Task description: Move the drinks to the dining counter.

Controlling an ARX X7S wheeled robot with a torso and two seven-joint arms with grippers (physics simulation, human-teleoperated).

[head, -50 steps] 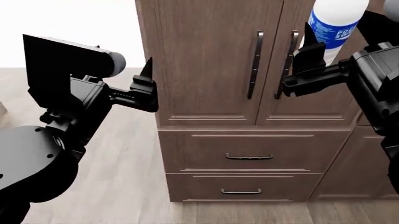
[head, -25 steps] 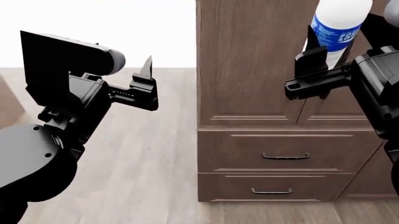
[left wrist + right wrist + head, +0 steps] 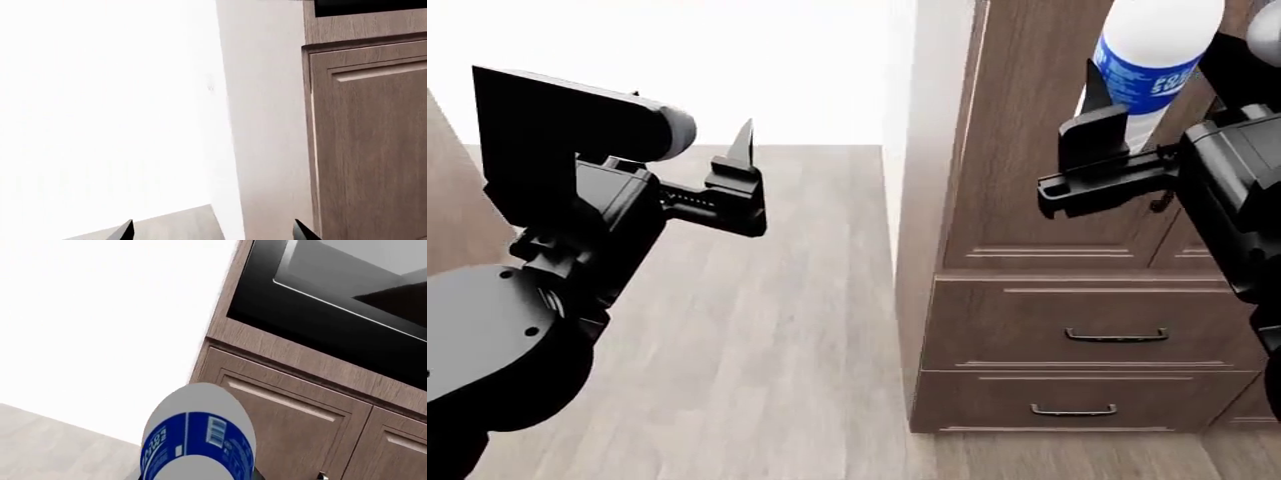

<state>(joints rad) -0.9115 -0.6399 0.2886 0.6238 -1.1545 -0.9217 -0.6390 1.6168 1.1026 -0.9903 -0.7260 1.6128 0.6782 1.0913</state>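
A clear plastic bottle with a blue label (image 3: 1152, 48) is held up at the upper right of the head view, with my right gripper (image 3: 1126, 122) shut on its lower part. The right wrist view shows the same bottle (image 3: 198, 439) close up, filling the space between the jaws. My left gripper (image 3: 745, 150) hangs at mid-left over the floor, open and holding nothing. Its two fingertips (image 3: 126, 231) stand wide apart in the left wrist view. The dining counter is out of view.
A tall brown wood cabinet (image 3: 1054, 200) with black-handled drawers (image 3: 1114, 336) stands at the right, its white side panel (image 3: 267, 125) facing my left gripper. A black built-in appliance (image 3: 333, 305) sits above it. Grey wood floor (image 3: 787, 330) spreads to the left.
The view has swung left: the cabinet has slid from the middle to the right of the head view, and more floor shows. Both arms keep their pose, the bottle still gripped.
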